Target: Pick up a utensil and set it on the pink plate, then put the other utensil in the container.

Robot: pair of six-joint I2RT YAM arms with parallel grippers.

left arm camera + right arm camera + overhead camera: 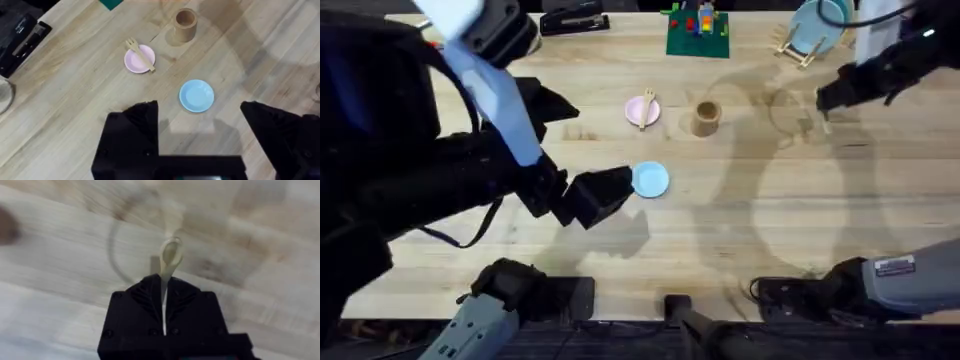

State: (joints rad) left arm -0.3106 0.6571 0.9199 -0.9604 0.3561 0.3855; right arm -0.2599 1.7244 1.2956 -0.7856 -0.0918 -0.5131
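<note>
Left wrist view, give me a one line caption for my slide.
Open left gripper above the table, wooden fork resting on the pink plate, blue plate and brown container nearby.

fork [646, 106] on plate [636, 113], cup [706, 117] just right of it, second plate [651, 180] nearer the arm bases

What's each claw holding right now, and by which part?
Right claw is shut on the wooden spoon, gripping its handle, bowl sticking out ahead. Left claw is open, holding nothing, above the table.

Spoon [169, 255] handle hidden inside right claw [164, 292].
</note>
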